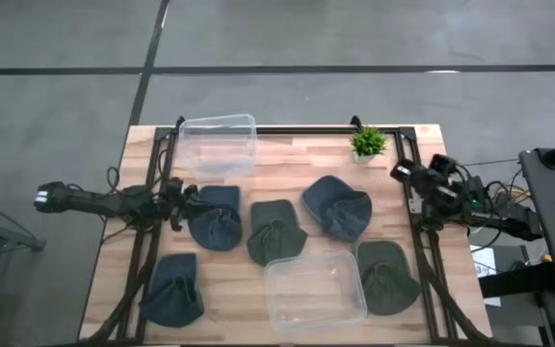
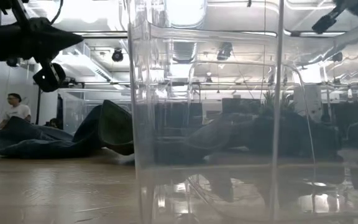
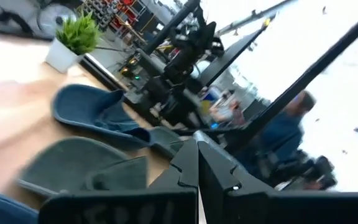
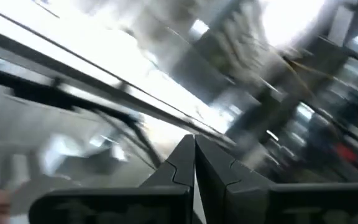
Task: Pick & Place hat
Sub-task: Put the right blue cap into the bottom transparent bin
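**No hat lifted yet: you are at the reach-and-grasp step**

Start from the wooden table [image 1: 297, 159], pale planks filling the middle of the high view; on it sit two clear, rigid plastic bins, one at lower centre [image 1: 314, 289], one at upper left of the table [image 1: 220, 145]; either may be the drop place, I cannot tell which. Five soft, crumpled fabric hats lie between them: a blue hat [image 1: 214, 217] at centre left, a grey-green hat [image 1: 276, 231] in the middle, a blue one [image 1: 338, 206] right of it, one at lower right [image 1: 387, 275], one at lower left [image 1: 173, 289]. Your left gripper [image 1: 175, 202] sits just beside the centre-left blue hat, fingers [image 3: 185, 165] pressed together; you would need to part them and descend onto the limp cloth. Your right gripper [image 1: 400, 173] is moving at the right edge, fingers [image 4: 182, 162] together, holding nothing; a small potted plant [image 1: 367, 145] stands at upper right.
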Motion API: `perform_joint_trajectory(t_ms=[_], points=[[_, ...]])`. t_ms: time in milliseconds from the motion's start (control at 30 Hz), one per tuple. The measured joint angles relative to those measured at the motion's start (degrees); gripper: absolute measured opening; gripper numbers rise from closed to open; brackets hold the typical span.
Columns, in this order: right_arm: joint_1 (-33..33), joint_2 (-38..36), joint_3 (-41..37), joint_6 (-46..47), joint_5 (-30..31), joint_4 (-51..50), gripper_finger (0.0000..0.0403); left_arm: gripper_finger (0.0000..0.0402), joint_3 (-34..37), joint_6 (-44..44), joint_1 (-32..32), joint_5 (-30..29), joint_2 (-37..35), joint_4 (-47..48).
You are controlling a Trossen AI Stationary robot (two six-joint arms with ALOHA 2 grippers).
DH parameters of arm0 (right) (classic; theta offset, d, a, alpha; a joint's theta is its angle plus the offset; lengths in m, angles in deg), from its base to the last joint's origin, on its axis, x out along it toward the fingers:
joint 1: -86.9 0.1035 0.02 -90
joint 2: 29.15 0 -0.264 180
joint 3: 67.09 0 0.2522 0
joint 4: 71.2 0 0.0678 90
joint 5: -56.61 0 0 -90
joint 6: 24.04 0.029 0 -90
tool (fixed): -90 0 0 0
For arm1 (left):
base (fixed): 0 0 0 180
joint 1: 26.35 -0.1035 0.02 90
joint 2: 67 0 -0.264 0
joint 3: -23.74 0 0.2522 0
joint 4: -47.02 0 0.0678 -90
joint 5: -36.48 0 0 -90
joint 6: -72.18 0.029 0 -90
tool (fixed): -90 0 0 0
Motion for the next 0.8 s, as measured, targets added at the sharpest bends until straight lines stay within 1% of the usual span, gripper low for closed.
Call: perform_joint_trajectory(t_ms=[67,133,200,233,300,433,500,567,633,700,800], points=[[-0.01,1.26,2.86,0.59,1.65,-11.21,0.0009,0.0,0.0,-4.95,0.0,0.0,0.0,-0.86],[-0.01,3.69,7.68,2.9,1.91,-25.42,0.0009,0.0,-0.04,-8.42,0.0,0.0,0.0,-1.14],[0.01,7.11,13.19,2.57,1.76,-38.99,0.0009,0.0,-0.04,-9.82,0.0,0.0,0.0,-1.07],[0.01,9.25,15.7,1.62,1.76,-43.39,0.0009,0.0,-0.04,-10.03,0.0,-0.01,0.0,-1.06],[-0.02,14.03,20.8,0.92,1.36,-49.2,0.0009,0.0,-0.04,-10.24,0.02,-0.29,0.0,-1.03],[-0.03,23.0,30.36,-1.78,-1.01,-56.62,0.0009,0.0,-0.04,-10.38,0.0,-1.81,0.0,-0.98],[-0.03,27.85,35.35,-3.84,-1.05,-63.08,0.0015,0.0,-0.04,-9.66,0.01,-2.0,0.0,-0.96],[-0.06,32.98,40.53,-5.84,-1.04,-71.15,0.0031,0.0,-0.07,-9.8,0.02,-1.99,0.0,-0.97],[-0.06,38.04,45.26,-8.48,-1.0,-79.48,0.0057,0.0,-0.07,-10.4,0.02,-1.99,0.0,-1.2],[-0.08,43.16,49.82,-11.1,-0.28,-87.07,0.009,0.0,-0.09,-10.46,0.0,-1.99,0.0,-1.55],[-0.17,50.71,55.44,-14.1,2.58,-95.76,0.0146,0.0,-0.09,-10.85,0.02,-1.97,0.0,-1.55]])
